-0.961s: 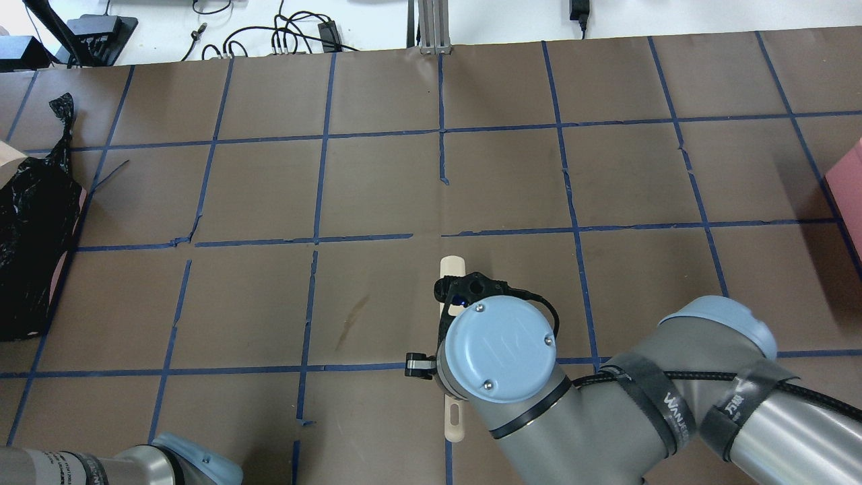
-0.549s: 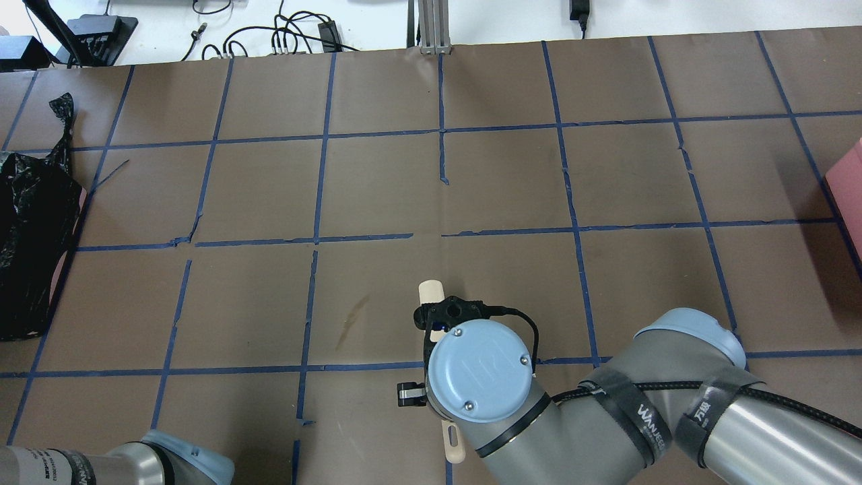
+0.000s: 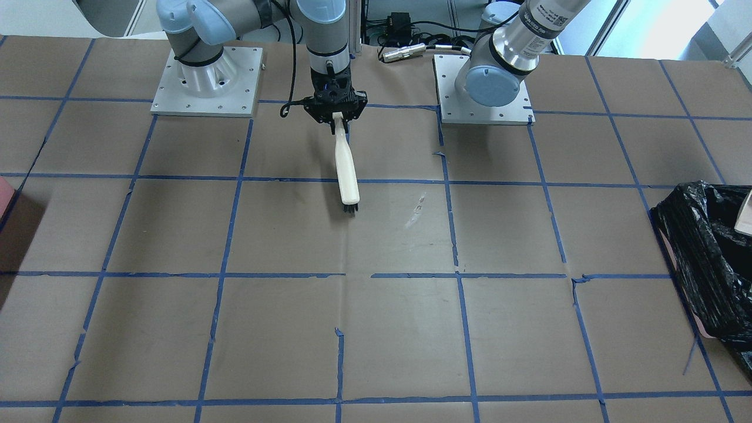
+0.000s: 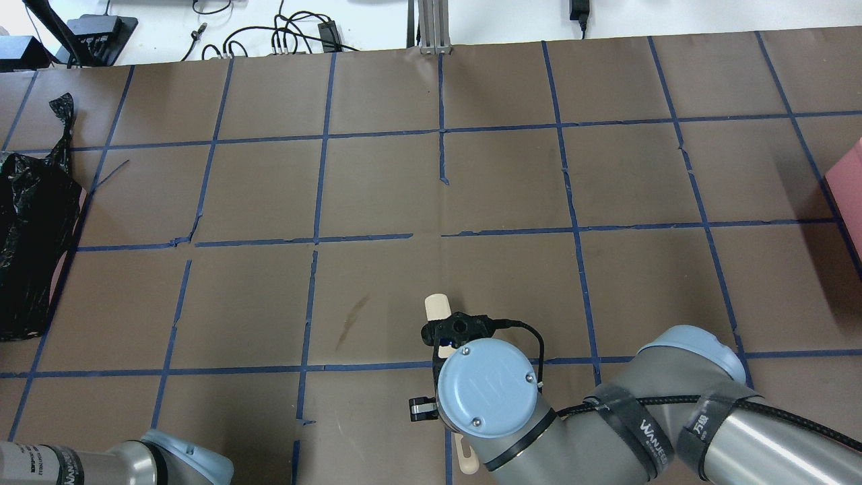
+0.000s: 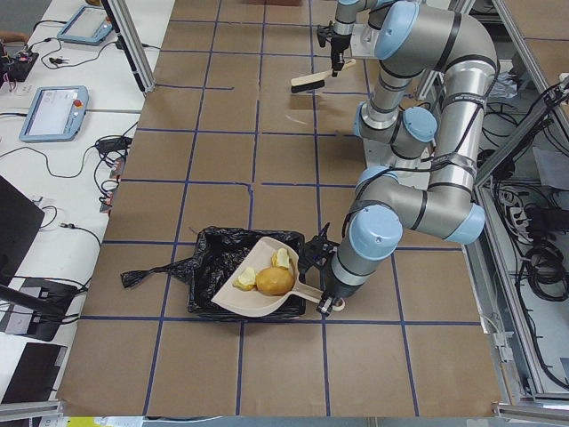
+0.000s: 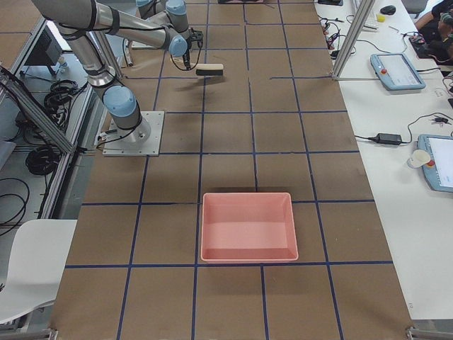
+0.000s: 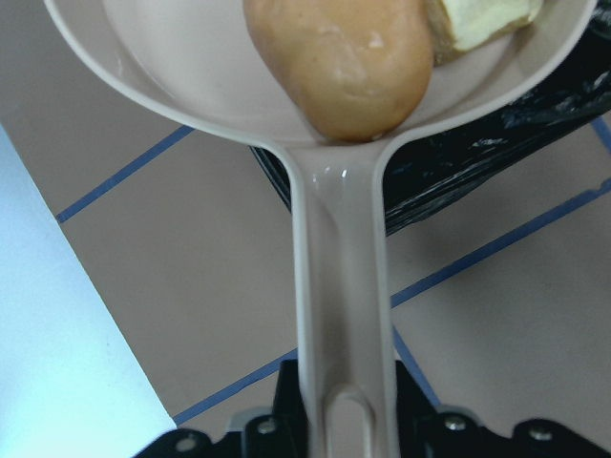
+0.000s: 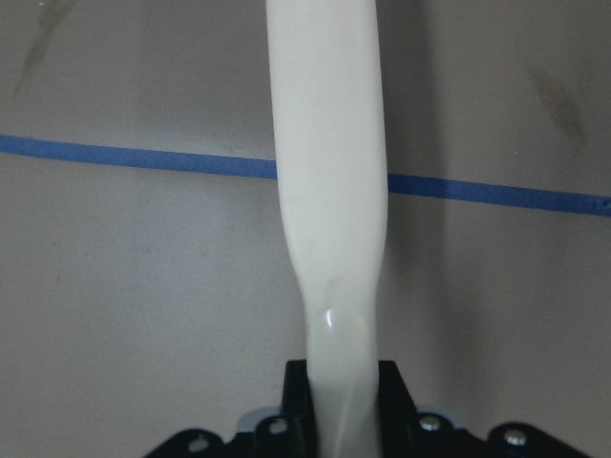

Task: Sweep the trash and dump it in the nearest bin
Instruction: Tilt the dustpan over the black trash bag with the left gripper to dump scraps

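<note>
My left gripper (image 7: 344, 420) is shut on the handle of a beige dustpan (image 7: 339, 267), which it holds over the black-bagged bin (image 5: 218, 258). The pan (image 5: 258, 298) carries the tan potato-like lump (image 5: 276, 280), a pale yellow chunk (image 5: 246, 278) and another yellowish piece (image 5: 281, 258). The lump (image 7: 339, 62) shows at the top of the left wrist view, with black bag (image 7: 477, 162) below it. My right gripper (image 3: 338, 114) is shut on a cream hand brush (image 3: 345, 167), bristles down just above the table near the robot's base. The brush handle (image 8: 329, 191) also shows in the right wrist view.
A pink tray without a bag (image 6: 248, 227) lies at the table's right end and shows at the overhead view's right edge (image 4: 850, 175). The bin (image 4: 30, 222) sits at the table's left edge. The brown table has a blue tape grid.
My right arm has pulled the brush back toward the robot's base, first a little left, then slightly right. The beige edge beside the black bag has left the overhead view.
</note>
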You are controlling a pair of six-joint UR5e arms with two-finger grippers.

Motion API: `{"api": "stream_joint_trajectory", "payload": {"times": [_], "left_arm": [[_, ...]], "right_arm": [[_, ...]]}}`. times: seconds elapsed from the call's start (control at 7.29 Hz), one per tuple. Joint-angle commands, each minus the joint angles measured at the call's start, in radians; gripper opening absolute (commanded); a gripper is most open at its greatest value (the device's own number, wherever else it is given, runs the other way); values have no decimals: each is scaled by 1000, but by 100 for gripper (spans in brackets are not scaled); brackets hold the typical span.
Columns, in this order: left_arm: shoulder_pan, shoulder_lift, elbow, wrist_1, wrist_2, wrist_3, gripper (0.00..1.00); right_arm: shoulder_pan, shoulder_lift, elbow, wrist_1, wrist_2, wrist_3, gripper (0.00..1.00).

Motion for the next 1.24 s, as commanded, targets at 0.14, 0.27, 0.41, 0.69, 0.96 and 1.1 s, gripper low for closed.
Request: {"api": "stream_joint_trajectory", "payload": {"times": [0.14, 0.27, 0.41, 0.69, 0.96, 1.1], "left_arm": [[-108, -5, 14, 39, 179, -47, 19], [-132, -18, 14, 45, 280, -29, 20], [-139, -25, 13, 88, 285, 23, 20], [-188, -15, 13, 171, 295, 127, 18], [-204, 1, 16, 182, 298, 218, 18], [-230, 12, 20, 189, 298, 232, 17]], "right_arm": [[-1, 4, 5, -19, -1, 64, 8], [-1, 18, 4, -27, 2, 65, 9], [-1, 36, 4, -52, 0, 71, 9], [-1, 41, 4, -53, 2, 76, 11], [-1, 55, 5, -48, 0, 74, 49], [-1, 59, 4, -50, 0, 76, 64]]}}
